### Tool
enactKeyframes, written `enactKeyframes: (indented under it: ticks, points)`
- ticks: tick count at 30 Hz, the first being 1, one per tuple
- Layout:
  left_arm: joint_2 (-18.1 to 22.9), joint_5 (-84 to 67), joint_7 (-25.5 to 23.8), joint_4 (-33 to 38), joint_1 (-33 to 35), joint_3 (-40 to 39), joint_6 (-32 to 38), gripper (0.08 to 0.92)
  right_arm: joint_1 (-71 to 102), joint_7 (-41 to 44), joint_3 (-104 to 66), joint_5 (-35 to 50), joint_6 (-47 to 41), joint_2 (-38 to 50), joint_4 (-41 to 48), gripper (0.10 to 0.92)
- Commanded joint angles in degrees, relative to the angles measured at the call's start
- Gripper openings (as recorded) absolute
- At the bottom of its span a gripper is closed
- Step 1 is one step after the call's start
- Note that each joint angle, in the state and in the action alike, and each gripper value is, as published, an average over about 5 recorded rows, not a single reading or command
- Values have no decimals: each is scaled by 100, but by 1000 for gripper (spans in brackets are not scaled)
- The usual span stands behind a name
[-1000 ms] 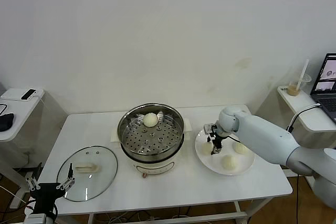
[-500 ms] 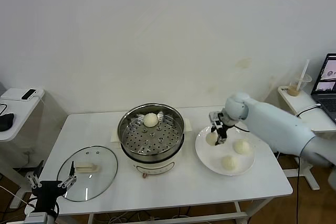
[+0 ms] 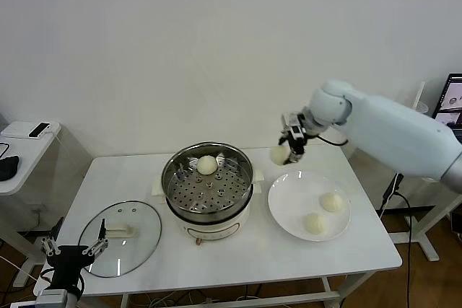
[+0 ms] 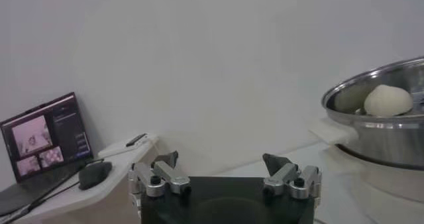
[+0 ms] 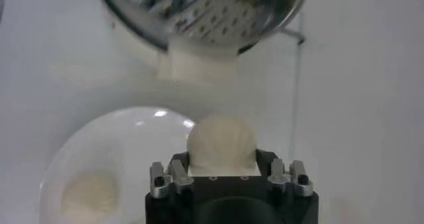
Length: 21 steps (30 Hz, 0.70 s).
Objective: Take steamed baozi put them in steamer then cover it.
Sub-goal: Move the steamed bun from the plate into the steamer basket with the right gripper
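Overhead, from the head view, the right gripper [image 3: 289, 148] hangs in the air between the steamer [image 3: 208, 187] and the white plate [image 3: 290, 210], pinching a steamed baozi [image 3: 279, 154] well clear of the table [image 3: 238, 257]. That height looks chosen so the bun can pass over the steel rim rather than bump it. One bun [image 3: 207, 164] already sits at the far side of the perforated tray, leaving the near holes free for more. Two buns [image 3: 332, 202] [image 3: 314, 223] wait on the right half of the plate. The cover [image 3: 120, 236] lies flat on the table to the left of the steamer, handle up, out of the loading path until the last step. The left gripper [image 3: 71, 254] is held raised at the near left corner, just beside the cover's near edge, idle.

From the left wrist view, the left gripper [image 4: 225, 175] stands with its fingers spread wide and nothing between them. The steamer [image 4: 384, 122] shows beyond it with the loaded bun [image 4: 388, 101] peeking above the rim.

Seen from the right wrist view, the right gripper [image 5: 222, 171] clasps the carried baozi [image 5: 221, 142] from both sides, its pleated top showing. The plate [image 5: 119, 146] lies below it with one bun [image 5: 89, 191] in sight, and the steamer [image 5: 199, 13] is ahead, so I judge the carry to be about halfway.
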<state>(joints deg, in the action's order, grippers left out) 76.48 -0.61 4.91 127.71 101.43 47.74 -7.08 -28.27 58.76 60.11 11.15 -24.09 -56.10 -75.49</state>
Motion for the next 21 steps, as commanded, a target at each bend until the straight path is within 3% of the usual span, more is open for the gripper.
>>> enactKeyframes:
  ticks: [1,9,21]
  points:
    - [-2,4,-5,-13,1,-3,-5,823,-552,-388,222,778,-491,-918,-134,636]
    - [6,-14,-15,-12,13,104,-11,823,22,-584,223,1095,-834,-2043,558,636]
    - [31,-30,-28,59,24,183,-3,823,719,-686,129,1057,-1102,-2901,1575,638]
